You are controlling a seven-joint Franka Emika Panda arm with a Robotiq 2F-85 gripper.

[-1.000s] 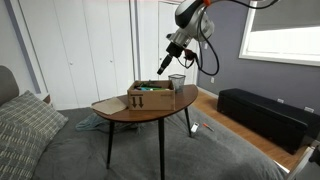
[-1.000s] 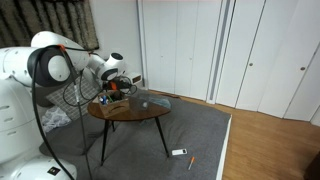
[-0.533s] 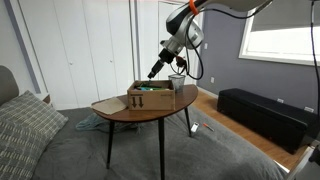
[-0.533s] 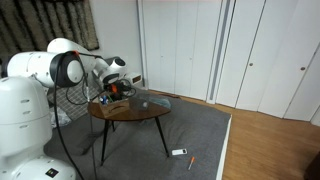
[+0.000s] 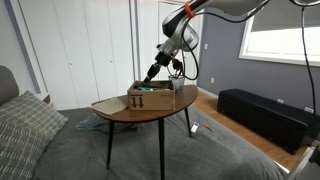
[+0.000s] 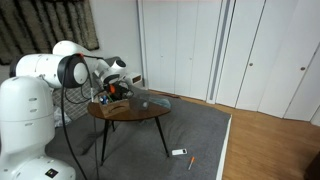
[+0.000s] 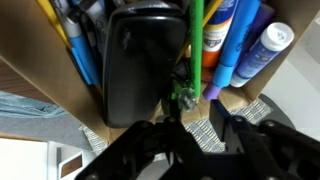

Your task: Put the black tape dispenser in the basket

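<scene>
One black tape dispenser [image 7: 140,65] stands upright inside the one brown box [image 7: 40,95], which fills most of the wrist view. It is packed among pens. A green marker [image 7: 197,35] touches its side at 3 o'clock, two blue markers [image 7: 250,45] stand further out at 2 o'clock, and a yellow pen [image 7: 55,25] leans at 10 o'clock.

The one wire-mesh basket [image 5: 177,85] stands just beside the box [image 5: 150,98] at its 3 o'clock in an exterior view, on the same single round wooden table [image 5: 125,112]. What it contains cannot be made out.

The gripper [image 7: 195,128] has its jaws apart with the end of the green marker between them. The dispenser lies at about 11 o'clock from the gap, and the fingers [image 7: 150,145] touch nothing that can be seen.

In an exterior view the one arm [image 5: 182,25] reaches down from 1 o'clock, its wrist tilted so the gripper [image 5: 150,73] hangs just over the box at 12 o'clock. In an exterior view the arm [image 6: 75,70] bends over the table [image 6: 145,113], with the gripper [image 6: 112,90] low over the box [image 6: 116,101].
</scene>
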